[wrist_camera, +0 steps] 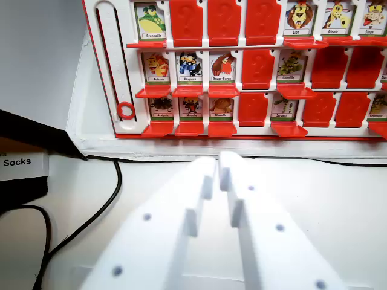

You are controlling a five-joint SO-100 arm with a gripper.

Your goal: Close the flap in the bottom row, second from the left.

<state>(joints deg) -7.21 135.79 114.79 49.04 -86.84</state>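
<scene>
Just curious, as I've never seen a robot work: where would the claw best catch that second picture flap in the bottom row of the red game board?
Probably the flap's red front lip, which juts toward the camera. The claw sits in front and below, so coming from beneath that edge seems the natural approach.

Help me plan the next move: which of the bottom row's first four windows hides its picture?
The fourth window from the wrist view's left: plain red, while the three left of it show animal pictures.
</scene>
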